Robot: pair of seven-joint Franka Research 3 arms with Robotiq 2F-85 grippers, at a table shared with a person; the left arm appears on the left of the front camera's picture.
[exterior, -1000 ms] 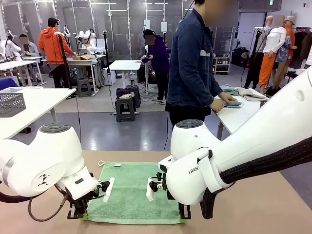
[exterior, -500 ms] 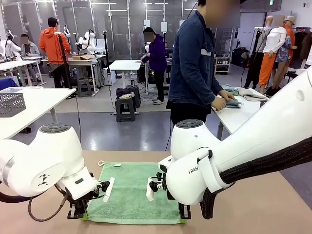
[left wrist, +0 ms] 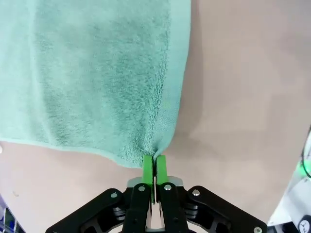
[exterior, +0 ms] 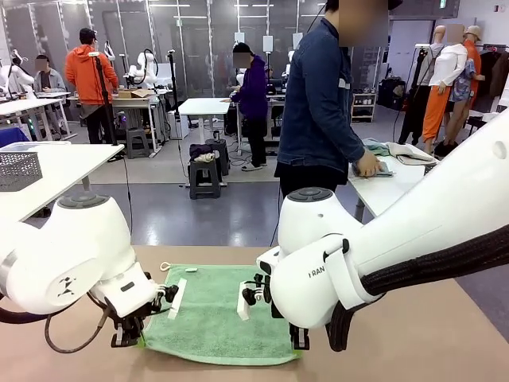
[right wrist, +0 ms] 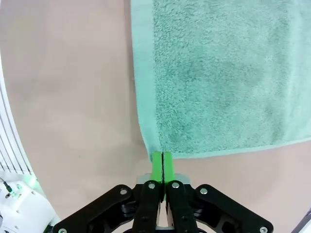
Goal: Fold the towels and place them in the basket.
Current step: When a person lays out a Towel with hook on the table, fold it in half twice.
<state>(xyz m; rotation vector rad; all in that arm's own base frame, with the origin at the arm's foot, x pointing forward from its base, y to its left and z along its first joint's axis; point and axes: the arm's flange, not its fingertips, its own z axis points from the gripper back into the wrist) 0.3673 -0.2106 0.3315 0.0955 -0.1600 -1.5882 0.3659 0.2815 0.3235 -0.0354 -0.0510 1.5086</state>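
The left pincer [left wrist: 155, 162] is clamped fully closed on a puckered near corner of the mint towel [left wrist: 97, 73]. The right pincer [right wrist: 162, 158], closed too, holds only the tip of the other near corner. That thin bite could slip as the corners are lifted, skewing the fold. Ahead of both pincers the mint towel lies flat on the table [exterior: 413, 334]. The basket [exterior: 17, 169] sits well beyond the left pincer on another table, and a person [exterior: 318, 103] stands past the far edge.

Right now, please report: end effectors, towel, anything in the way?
Left end effector shut on towel, near corner. Right end effector shut on other near corner. Towel lies spread. Person beyond far edge, apart.
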